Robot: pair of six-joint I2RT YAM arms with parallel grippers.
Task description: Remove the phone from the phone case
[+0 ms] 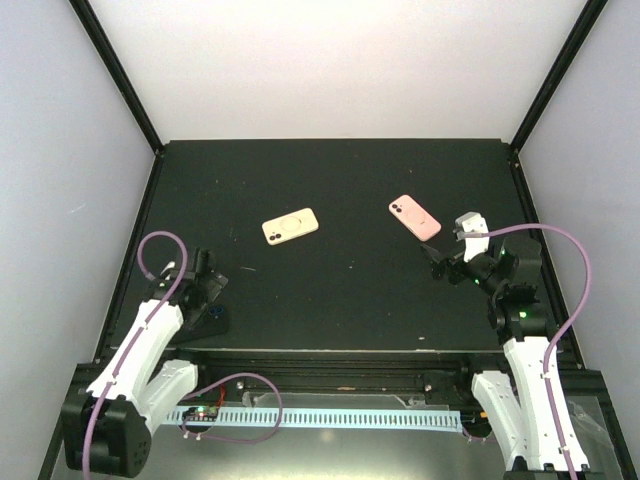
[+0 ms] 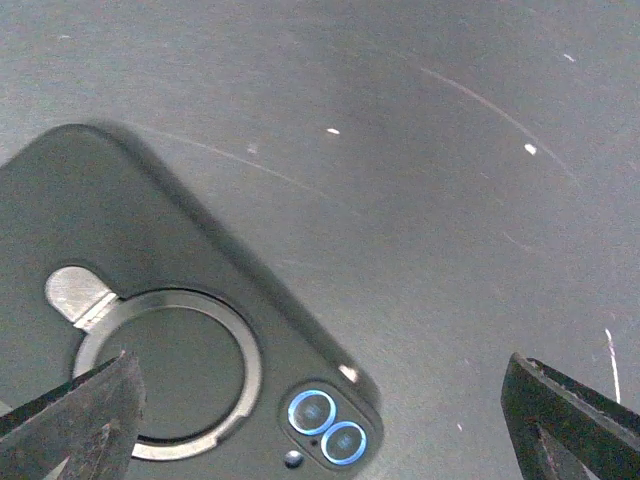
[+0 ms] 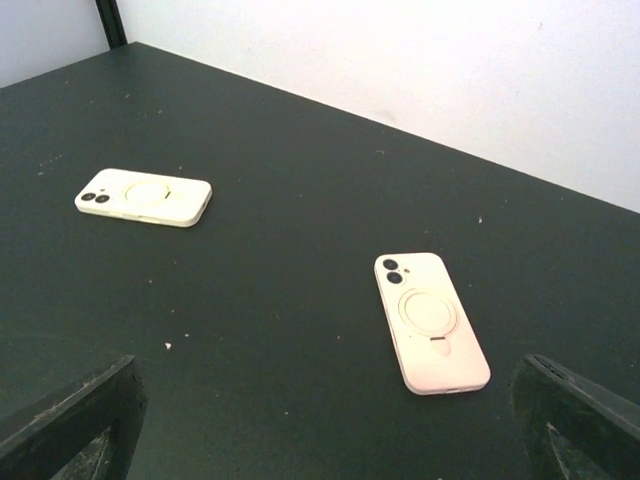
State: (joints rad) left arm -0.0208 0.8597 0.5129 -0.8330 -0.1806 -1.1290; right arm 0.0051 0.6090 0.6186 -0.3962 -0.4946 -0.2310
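Observation:
Three phones in cases lie face down on the dark table. The dark-cased phone (image 2: 180,330) lies right under my left gripper (image 2: 320,430), which is open, its left fingertip (image 2: 90,420) over the case's ring and its camera corner between the fingers; from above it is the dark phone (image 1: 213,318). A pink-cased phone (image 3: 430,320) lies ahead of my right gripper (image 3: 325,440), which is open and holds nothing. The pink phone (image 1: 414,216) is up and left of the right gripper (image 1: 450,262). A cream-cased phone (image 1: 290,226) lies mid-table, also seen as the cream phone (image 3: 145,196).
White walls with black corner posts (image 1: 120,75) enclose the table on three sides. A perforated rail (image 1: 320,417) and cables run along the near edge between the arm bases.

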